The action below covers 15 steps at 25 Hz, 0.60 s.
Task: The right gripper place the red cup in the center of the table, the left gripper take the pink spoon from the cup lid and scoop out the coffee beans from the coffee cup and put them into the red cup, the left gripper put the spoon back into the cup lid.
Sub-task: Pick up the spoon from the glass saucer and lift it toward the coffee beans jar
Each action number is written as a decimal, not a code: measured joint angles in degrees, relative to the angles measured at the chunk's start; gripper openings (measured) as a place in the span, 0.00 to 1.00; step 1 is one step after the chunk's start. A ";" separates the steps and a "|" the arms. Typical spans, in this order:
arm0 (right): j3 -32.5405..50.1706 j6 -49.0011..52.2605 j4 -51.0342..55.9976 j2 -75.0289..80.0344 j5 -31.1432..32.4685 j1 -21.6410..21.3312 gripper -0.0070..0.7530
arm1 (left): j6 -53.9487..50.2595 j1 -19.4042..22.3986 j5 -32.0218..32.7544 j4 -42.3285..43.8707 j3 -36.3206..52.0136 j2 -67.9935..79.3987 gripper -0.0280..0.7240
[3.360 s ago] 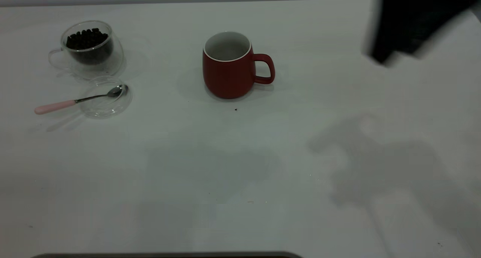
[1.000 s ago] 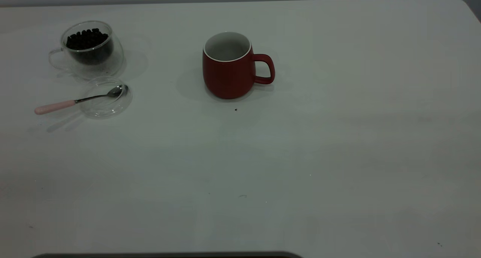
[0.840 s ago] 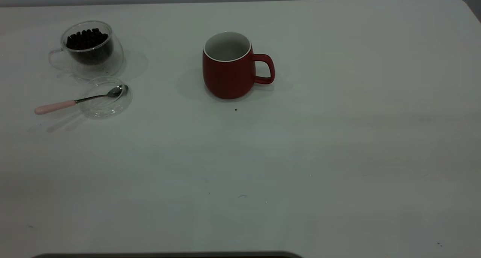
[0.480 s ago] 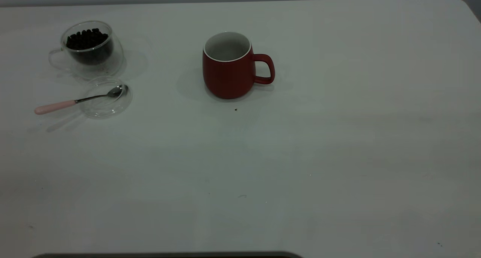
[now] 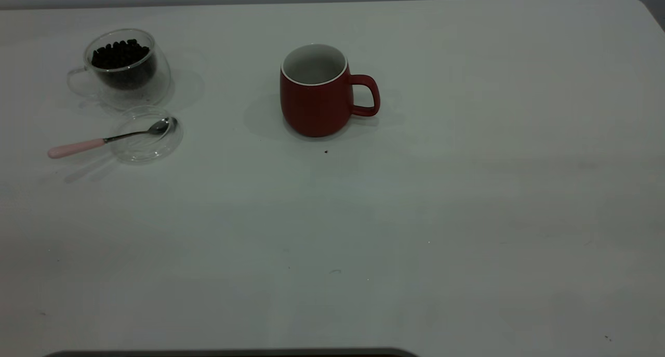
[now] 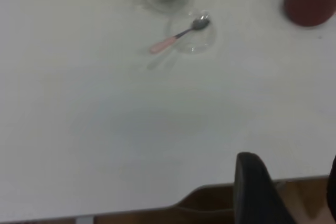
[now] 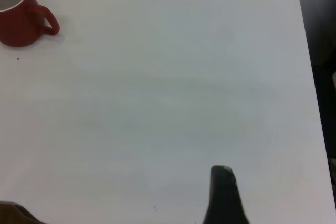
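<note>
The red cup stands upright and empty near the middle of the table, handle to the right. The coffee cup, holding the coffee beans, stands at the far left. The cup lid lies just in front of it. The pink spoon rests with its bowl in the lid and its handle pointing left. Neither gripper shows in the exterior view. My left gripper is open and empty over the table's near edge, far from the spoon. My right gripper is far from the red cup.
A tiny dark speck lies in front of the red cup. The table's near edge shows in the left wrist view and its right edge in the right wrist view.
The right arm, seen at the upper right of the exterior view 3.4 s ago, has left that view. Over the last second nothing on the table has moved.
</note>
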 joint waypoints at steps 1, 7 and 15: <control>0.00 0.00 0.00 0.00 0.00 0.00 0.74 | -0.81 0.00 -0.57 -0.05 -0.36 0.77 0.56; 0.00 0.00 0.00 0.00 0.00 0.00 0.74 | -8.78 0.00 -8.51 -0.91 -2.83 16.60 0.56; 0.00 0.00 0.00 0.00 0.00 0.00 0.74 | -13.14 0.00 -24.57 -0.91 -2.96 45.45 0.56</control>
